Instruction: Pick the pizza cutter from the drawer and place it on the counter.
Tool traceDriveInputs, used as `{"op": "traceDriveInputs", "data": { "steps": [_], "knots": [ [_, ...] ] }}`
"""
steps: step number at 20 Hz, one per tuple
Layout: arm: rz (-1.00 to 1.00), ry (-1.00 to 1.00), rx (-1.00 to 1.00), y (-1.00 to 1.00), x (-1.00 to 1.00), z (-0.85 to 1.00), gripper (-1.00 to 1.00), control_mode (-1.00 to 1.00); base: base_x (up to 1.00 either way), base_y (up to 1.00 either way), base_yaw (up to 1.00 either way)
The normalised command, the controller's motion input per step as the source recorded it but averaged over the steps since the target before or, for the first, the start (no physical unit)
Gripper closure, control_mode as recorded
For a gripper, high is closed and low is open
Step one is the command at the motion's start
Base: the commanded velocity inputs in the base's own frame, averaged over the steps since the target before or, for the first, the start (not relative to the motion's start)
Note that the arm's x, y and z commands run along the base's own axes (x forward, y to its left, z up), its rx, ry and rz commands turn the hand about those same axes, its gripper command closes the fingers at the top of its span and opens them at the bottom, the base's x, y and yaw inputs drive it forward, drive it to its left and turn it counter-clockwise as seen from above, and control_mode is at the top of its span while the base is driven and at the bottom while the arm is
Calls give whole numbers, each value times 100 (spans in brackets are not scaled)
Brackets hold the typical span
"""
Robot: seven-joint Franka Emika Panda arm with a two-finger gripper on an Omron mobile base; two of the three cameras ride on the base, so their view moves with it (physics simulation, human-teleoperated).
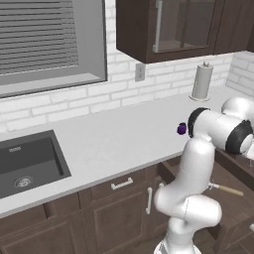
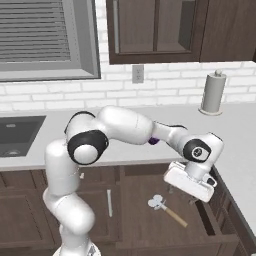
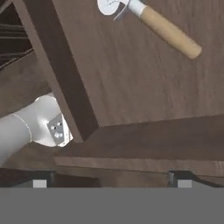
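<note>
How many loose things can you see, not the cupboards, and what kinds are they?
Pizza cutter, lying in the open drawer: 1
Small purple roundish thing, on the counter: 1
Paper towel roll on its holder, at the back of the counter: 1
Total: 3

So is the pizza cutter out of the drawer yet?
No, still in. The pizza cutter lies flat on the floor of the open drawer, with the gripper above it, not touching.
</note>
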Motion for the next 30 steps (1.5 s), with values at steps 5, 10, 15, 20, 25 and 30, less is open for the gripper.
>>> {"op": "traceDriveInputs", "data": {
  "steps": [5, 10, 15, 20, 25, 30],
  "knots": [
    [57, 19, 0, -19, 97, -30, -100, -100, 0, 0, 0],
    [35, 14, 0, -4, 78, -67, -100, -100, 0, 0, 0],
    [16, 0, 1, -11, 40, -77, -100, -100, 0, 0, 0],
    [10, -2, 6, -45, 21, -72, -100, -100, 0, 0, 0],
    [9, -8, 6, -6, 7, -66, -100, -100, 0, 0, 0],
    [2, 0, 1, 0, 3, -39, -100, -100, 0, 0, 0]
  ]
}}
